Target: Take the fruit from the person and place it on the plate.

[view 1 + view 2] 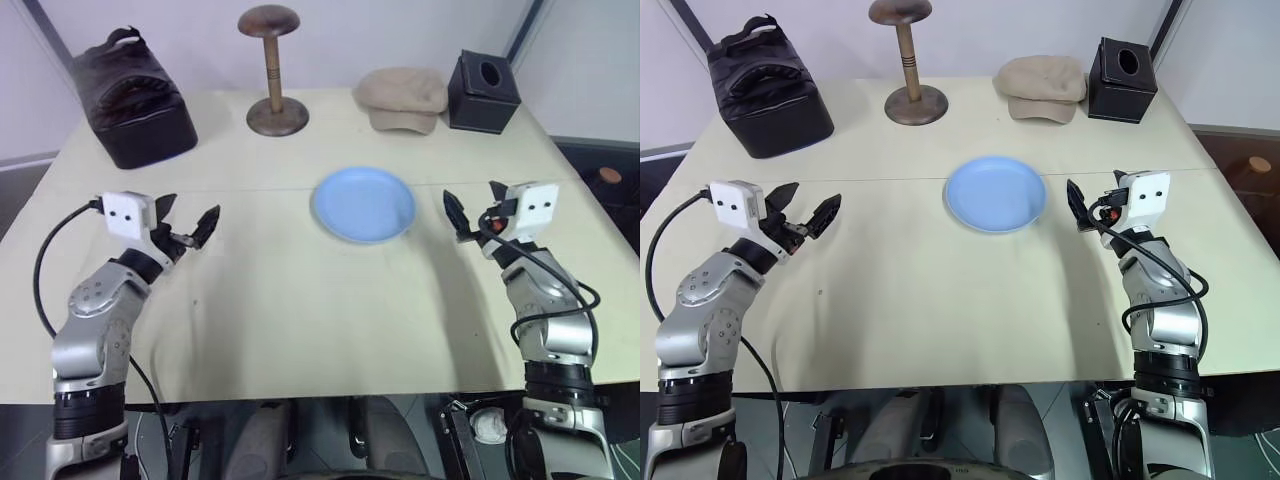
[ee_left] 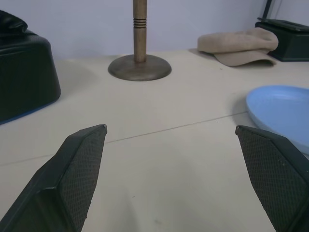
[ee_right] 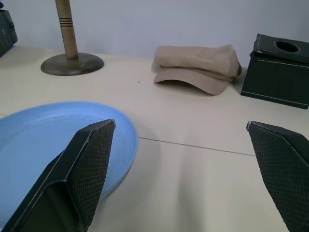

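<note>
A round light-blue plate [image 1: 363, 205] lies bare on the cream table [image 1: 300, 300], a little right of centre. To its left, my left gripper [image 1: 187, 215] hovers over the table, open, nothing between its fingers; the left wrist view has the plate's rim [image 2: 285, 113] just past one finger. On the plate's other side my right gripper [image 1: 475, 205] is open and empty too, and one of its fingers [image 3: 91, 159] stands in front of the plate [image 3: 43, 140] in the right wrist view. The fruit and the person are out of view.
Along the table's far edge stand a black bag [image 1: 130, 100] at the left, a wooden hat stand [image 1: 275, 70], a beige cap [image 1: 403, 98] and a black tissue box [image 1: 483, 92] at the right. A faint seam [image 1: 250, 190] crosses the tabletop.
</note>
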Motion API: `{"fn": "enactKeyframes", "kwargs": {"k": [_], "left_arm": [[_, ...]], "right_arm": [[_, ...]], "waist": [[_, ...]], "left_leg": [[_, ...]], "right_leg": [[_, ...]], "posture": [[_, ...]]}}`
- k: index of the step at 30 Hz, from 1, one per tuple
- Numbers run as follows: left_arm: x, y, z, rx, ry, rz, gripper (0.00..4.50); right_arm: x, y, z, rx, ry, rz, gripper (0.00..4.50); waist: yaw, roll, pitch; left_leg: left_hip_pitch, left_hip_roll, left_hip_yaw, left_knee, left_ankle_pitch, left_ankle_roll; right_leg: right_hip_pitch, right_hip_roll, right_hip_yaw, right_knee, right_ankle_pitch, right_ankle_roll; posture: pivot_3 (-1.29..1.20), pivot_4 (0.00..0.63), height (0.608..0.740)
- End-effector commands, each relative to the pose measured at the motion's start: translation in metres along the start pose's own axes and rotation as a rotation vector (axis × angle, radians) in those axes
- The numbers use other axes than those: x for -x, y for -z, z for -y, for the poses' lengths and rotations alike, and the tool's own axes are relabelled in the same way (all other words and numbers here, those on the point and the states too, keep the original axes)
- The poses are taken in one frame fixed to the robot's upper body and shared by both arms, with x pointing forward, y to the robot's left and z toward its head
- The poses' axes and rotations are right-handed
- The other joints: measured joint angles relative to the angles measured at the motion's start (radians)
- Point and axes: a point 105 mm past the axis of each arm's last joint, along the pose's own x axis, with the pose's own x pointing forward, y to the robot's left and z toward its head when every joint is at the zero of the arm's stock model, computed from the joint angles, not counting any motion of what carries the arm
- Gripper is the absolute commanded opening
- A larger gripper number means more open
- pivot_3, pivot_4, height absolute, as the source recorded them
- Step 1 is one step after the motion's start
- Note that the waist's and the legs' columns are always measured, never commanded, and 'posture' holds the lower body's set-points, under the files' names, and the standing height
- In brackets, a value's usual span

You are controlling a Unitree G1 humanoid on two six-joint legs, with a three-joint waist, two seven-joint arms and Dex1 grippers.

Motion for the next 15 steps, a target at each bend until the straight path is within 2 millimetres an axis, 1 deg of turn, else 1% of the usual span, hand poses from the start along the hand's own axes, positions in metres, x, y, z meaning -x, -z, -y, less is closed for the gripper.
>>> {"fn": "enactKeyframes", "kwargs": {"k": [1,15], "left_arm": [[-0.0001,-0.0144,-0.0012,-0.027,0.006,0.047,4.5],[-0.0029,-0.0179,-0.0044,-0.039,-0.013,0.062,4.5]], "right_arm": [[-0.001,-0.013,0.002,0.022,0.005,0.05,4.46],[-0.0034,-0.0116,0.0025,0.02,0.007,0.054,4.46]], "waist": [[0.0,0.0,0.0],[0.0,0.0,0.0]], "left_leg": [[0.0,0.0,0.0,0.0,0.0,0.0],[0.0,0.0,0.0,0.0,0.0,0.001]], "right_leg": [[0.0,0.0,0.0,0.0,0.0,0.0],[0.001,0.0,0.0,-0.001,0.0,0.0]], "posture": [[0.0,0.15,0.74],[0.0,0.15,0.74]]}}
